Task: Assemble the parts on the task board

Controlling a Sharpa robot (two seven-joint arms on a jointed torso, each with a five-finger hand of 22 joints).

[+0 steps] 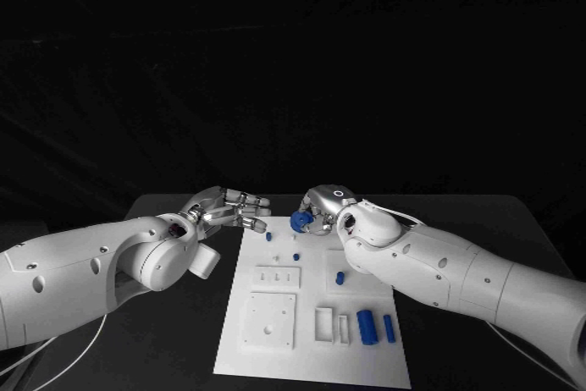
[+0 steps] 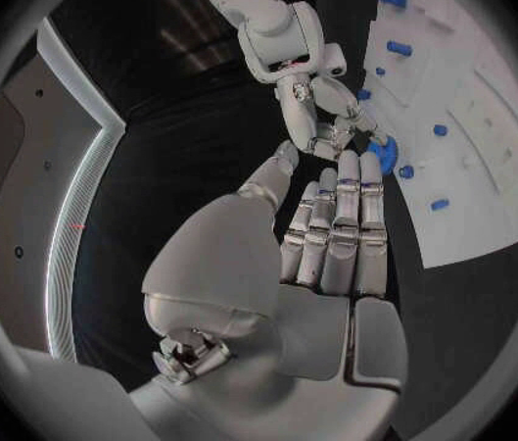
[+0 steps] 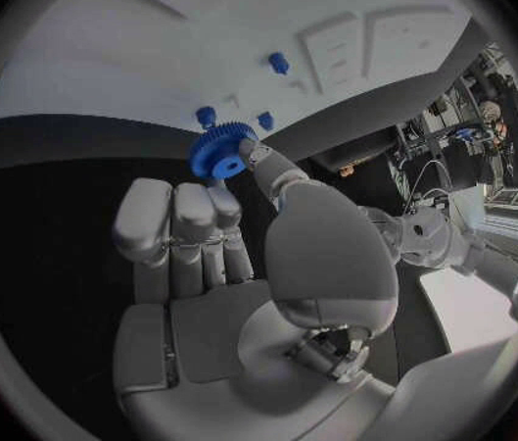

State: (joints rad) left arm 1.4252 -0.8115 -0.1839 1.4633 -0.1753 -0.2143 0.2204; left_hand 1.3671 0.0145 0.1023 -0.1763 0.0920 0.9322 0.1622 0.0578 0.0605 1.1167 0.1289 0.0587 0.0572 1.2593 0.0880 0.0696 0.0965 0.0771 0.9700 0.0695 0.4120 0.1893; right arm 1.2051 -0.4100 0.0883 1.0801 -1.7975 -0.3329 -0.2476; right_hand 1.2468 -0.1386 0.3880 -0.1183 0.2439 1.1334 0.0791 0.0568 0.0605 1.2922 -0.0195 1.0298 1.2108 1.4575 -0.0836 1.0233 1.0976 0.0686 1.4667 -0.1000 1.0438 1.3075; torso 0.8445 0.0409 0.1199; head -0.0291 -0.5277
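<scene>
1. Right robot hand (image 1: 320,215) pinching blue gear (image 1: 299,220) above far end of task board (image 1: 312,357).
2. Left robot hand (image 1: 227,209) empty, fingers apart, alongside.
3. Risk: thin fingertip pinch slipping, gear dropping onto table (image 1: 489,222).

No text, label, brand, number or sign can be read anywhere in these views. The task board (image 1: 312,323) carries no legible markings, and neither do the blue parts, the white arms or the silver hands.
</scene>
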